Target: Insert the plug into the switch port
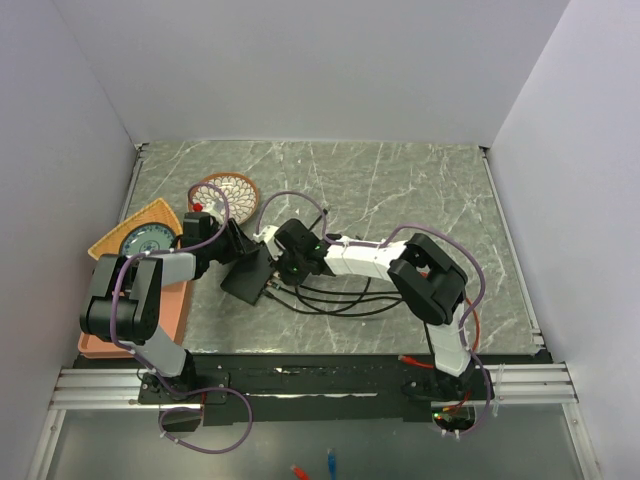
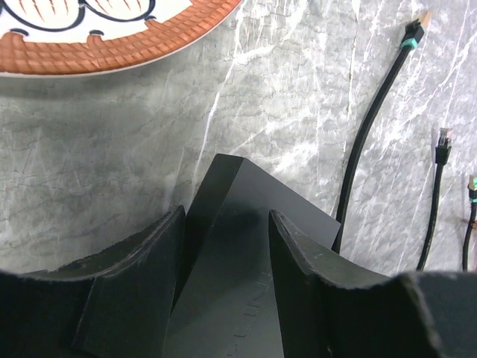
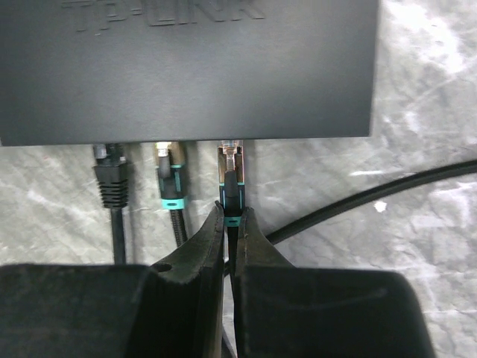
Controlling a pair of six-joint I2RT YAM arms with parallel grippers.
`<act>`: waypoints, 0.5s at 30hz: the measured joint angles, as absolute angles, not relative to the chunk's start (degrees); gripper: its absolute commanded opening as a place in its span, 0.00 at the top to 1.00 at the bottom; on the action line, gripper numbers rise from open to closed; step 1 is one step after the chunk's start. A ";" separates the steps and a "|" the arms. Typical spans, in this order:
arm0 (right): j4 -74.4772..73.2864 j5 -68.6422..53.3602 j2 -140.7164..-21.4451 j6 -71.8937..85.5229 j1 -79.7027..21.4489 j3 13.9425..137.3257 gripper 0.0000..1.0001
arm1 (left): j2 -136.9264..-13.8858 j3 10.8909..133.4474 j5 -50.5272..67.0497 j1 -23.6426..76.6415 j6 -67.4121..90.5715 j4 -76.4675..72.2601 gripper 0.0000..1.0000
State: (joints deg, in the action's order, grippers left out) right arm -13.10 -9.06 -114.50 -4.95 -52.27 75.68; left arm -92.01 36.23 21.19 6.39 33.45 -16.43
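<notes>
The switch is a flat matte-black box on the marble table; it also shows in the right wrist view. My left gripper is half open around the switch, one finger on each side of it. My right gripper is shut on a black plug with a teal band. The plug's clear tip sits at the switch's socket edge, in line with a port. Two other plugs, one black and one teal-banded, sit in ports to its left. The sockets themselves are hidden.
A round patterned dish lies behind the switch, close to my left gripper. An orange tray holding a plate is at the left. Black cables loop in front of my right gripper. Loose plugs lie beside the switch.
</notes>
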 measured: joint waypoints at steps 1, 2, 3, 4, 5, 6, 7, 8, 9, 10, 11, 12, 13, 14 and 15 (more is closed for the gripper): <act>-13.13 -9.21 -114.50 -4.99 -52.42 75.68 1.00 | -92.01 36.21 21.19 6.39 33.65 -16.45 0.46; -13.13 -9.30 -114.50 -5.02 -52.60 75.68 1.00 | -92.03 36.18 21.19 6.39 33.71 -16.47 0.46; -13.13 -9.54 -114.50 -5.02 -52.80 75.68 1.00 | -92.09 36.18 21.19 6.39 33.82 -16.56 0.46; -13.13 -9.54 -114.50 -5.02 -52.97 75.68 1.00 | -92.16 36.18 21.23 6.37 33.91 -16.67 0.47; -13.13 -9.54 -114.50 -5.02 -53.15 75.68 1.00 | -92.25 36.18 21.34 6.35 33.95 -16.80 0.48; -13.13 -9.52 -114.50 -5.02 -53.30 75.68 1.00 | -92.33 36.18 21.41 6.33 34.06 -16.91 0.48; -13.13 -9.45 -114.50 -4.97 -53.41 75.68 1.00 | -92.42 36.18 21.47 6.33 34.11 -17.02 0.49; -13.10 -9.28 -114.50 -4.95 -53.52 75.66 1.00 | -92.53 36.18 21.61 6.28 34.13 -17.19 0.49; -13.10 -9.08 -114.50 -4.91 -53.56 75.66 1.00 | -92.60 36.18 21.65 6.24 34.13 -17.30 0.50; -13.10 -8.80 -114.50 -4.69 -53.60 75.66 1.00 | -92.64 36.18 21.67 6.22 34.13 -17.32 0.50; -13.13 -8.51 -114.50 -4.40 -53.69 75.68 1.00 | -92.64 36.16 21.71 6.17 34.13 -17.34 0.50; -13.13 -8.14 -114.50 -4.19 -53.78 75.68 1.00 | -92.64 36.12 21.71 6.17 34.13 -17.39 0.51; -13.15 -7.77 -114.50 -3.90 -53.89 75.70 1.00 | -92.64 36.05 21.71 6.17 34.13 -17.50 0.52; -13.17 -7.44 -114.50 -3.68 -54.00 75.72 1.00 | -92.64 35.94 21.71 6.13 34.13 -17.65 0.53; -13.17 -7.11 -114.50 -3.42 -54.04 75.72 1.00 | -92.64 35.88 21.71 6.11 34.13 -17.76 0.53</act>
State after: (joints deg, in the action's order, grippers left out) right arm -13.17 -7.11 -114.50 -3.42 -54.04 75.72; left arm -92.64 35.88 21.71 6.11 34.13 -17.76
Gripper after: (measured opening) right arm 0.067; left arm 0.489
